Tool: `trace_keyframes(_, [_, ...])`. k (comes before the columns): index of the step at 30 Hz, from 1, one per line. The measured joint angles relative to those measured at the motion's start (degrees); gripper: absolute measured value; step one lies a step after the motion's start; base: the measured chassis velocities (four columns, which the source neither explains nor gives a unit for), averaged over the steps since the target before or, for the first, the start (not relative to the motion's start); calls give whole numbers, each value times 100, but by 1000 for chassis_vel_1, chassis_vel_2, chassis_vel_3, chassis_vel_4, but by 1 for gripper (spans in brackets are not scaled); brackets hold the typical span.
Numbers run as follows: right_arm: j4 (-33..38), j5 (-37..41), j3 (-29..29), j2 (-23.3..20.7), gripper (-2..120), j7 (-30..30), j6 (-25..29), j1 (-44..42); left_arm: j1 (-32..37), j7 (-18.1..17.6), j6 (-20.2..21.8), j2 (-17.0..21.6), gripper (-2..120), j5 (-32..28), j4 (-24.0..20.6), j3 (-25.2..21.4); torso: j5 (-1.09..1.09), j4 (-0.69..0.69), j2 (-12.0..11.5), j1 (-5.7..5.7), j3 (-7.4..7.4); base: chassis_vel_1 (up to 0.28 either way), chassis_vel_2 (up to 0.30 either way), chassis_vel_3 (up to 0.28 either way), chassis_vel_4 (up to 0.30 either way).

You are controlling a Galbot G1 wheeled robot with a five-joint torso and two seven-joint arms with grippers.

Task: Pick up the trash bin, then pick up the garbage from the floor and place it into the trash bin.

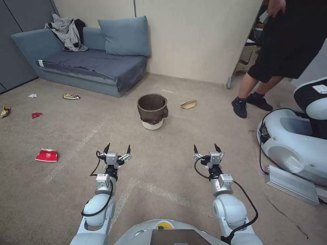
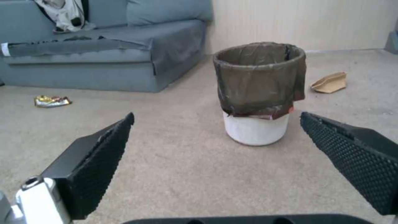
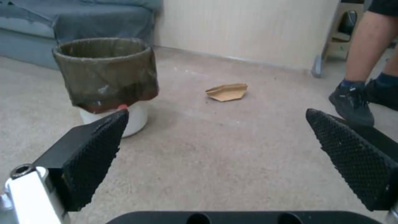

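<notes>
The trash bin (image 1: 152, 110), white with a dark bag folded over its rim, stands upright on the carpet ahead of me (image 2: 257, 93) (image 3: 110, 77). Garbage lies scattered: a tan folded paper (image 1: 188, 104) (image 3: 227, 92) (image 2: 330, 82) right of the bin, a crushed red-and-white cup (image 1: 47, 155) at the left, a red wrapper (image 1: 36, 115), a gold wrapper (image 1: 71, 96) (image 2: 51, 100), a yellow wrapper (image 1: 4, 111) and a white scrap (image 1: 32, 96). My left gripper (image 1: 118, 148) and right gripper (image 1: 207, 148) hover open and empty, short of the bin.
A blue sofa (image 1: 85, 64) with a cushion and a grey jacket stands at the back left. A person's legs (image 1: 252, 92) are at the back right. Another robot's white base (image 1: 293, 143) sits on the right. Bare carpet lies between me and the bin.
</notes>
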Motion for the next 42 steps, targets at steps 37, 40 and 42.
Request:
trace_keyframes(37, [2666, -108, 222, 475, 100, 7, -42, -1510, 1223, 86, 314, -260, 100, -595, -2291, -301, 0, 0, 0, 0, -1, 0, 0, 0, 0])
trace_keyframes(40, [2666, -96, 222, 473, 100, -2, -40, -1511, 1407, 102, 364, -299, 100, -685, -2634, -343, 0, 0, 0, 0, 0, 0, 0, 0, 0])
trace_keyframes(42, [2648, -94, 217, 473, 100, -11, -34, -1506, 1517, 111, 390, -323, 100, -741, -2816, -368, 1, 0, 0, 0, -1, 0, 0, 0, 0])
